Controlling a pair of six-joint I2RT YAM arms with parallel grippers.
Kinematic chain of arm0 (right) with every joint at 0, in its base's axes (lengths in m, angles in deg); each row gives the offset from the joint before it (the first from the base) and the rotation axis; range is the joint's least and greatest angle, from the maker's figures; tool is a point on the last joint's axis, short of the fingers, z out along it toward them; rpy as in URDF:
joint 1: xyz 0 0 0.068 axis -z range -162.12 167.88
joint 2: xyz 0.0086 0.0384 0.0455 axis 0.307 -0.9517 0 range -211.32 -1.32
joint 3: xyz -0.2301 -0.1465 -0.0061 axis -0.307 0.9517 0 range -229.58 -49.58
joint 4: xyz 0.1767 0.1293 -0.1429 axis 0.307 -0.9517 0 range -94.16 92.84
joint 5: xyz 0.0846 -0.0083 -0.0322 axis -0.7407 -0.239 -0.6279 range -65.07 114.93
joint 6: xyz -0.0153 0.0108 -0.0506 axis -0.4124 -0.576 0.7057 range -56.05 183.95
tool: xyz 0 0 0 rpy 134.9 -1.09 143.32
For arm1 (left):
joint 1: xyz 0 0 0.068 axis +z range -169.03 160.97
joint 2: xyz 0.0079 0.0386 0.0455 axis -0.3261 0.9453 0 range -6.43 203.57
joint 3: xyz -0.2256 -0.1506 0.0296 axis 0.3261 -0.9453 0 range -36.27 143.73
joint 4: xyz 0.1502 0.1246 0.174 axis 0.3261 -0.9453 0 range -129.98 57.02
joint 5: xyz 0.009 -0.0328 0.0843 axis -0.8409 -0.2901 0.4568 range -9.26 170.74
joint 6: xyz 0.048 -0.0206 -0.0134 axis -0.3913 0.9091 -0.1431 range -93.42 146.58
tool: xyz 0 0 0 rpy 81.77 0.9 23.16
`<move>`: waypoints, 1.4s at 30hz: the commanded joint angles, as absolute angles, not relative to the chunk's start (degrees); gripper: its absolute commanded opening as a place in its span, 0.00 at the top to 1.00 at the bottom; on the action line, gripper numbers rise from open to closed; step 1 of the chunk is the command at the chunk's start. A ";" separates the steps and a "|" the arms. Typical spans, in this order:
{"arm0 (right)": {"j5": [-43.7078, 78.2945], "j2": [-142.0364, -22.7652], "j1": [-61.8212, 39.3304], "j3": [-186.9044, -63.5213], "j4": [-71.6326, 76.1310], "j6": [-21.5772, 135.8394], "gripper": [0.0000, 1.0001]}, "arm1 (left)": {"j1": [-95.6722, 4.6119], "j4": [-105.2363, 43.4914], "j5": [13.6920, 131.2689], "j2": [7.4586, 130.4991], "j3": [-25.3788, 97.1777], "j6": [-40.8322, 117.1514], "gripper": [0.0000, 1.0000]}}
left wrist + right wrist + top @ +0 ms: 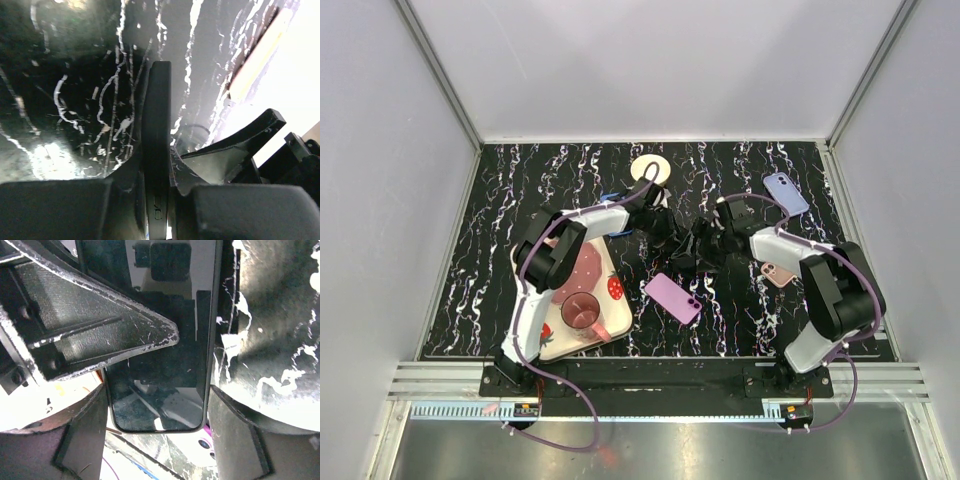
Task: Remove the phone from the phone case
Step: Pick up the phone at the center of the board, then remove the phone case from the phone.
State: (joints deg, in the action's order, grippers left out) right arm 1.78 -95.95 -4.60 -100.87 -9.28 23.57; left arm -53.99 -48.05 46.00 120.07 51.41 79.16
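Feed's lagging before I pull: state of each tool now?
Left tool: closed on the black phone, across its thin edge.
Right tool: closed on the same phone, across its width.

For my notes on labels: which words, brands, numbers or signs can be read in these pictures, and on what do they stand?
No text can be read in any view.
The glossy black phone shows only reflections on its screen.
The purple rectangular phone-shaped item shows no text at this size.
The cream triangular plate with red strawberries bears pictures only, no words.
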 commanded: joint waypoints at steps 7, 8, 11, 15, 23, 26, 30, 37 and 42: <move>8.67 -74.99 -4.53 -103.81 -19.74 26.68 0.00 | -52.34 -33.09 40.34 111.18 46.53 84.14 1.00; 8.76 -70.97 -4.36 -103.72 -20.44 26.59 0.00 | -51.91 -26.71 39.18 109.78 44.61 85.63 1.00; 9.03 -64.46 -2.96 -103.46 -20.19 23.61 0.00 | -51.29 -17.55 35.84 105.47 42.23 89.75 1.00; 4.65 -58.72 -1.72 -98.82 -10.89 15.80 0.07 | -50.50 5.02 32.58 102.04 36.78 103.36 1.00; -1.52 -57.04 -0.40 -95.28 1.61 7.17 0.22 | -48.65 40.07 34.16 103.10 31.15 127.48 1.00; -1.87 -56.60 -0.14 -94.06 3.36 5.59 0.31 | -48.56 37.87 34.69 101.33 30.18 125.46 1.00; -0.56 -55.38 0.13 -90.98 7.41 2.00 0.46 | -48.39 38.92 34.69 101.24 30.00 126.42 1.00; -3.63 -58.53 0.57 -89.22 16.02 -3.02 0.63 | -48.21 37.16 35.13 100.18 28.95 124.75 1.00; -3.81 -59.41 0.65 -88.52 18.83 -6.52 0.97 | -48.12 36.02 35.21 99.48 28.68 123.88 1.00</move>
State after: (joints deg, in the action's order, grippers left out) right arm -2.38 -59.03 0.39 -89.17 12.10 -1.92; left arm -48.57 30.44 34.66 104.18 28.39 123.68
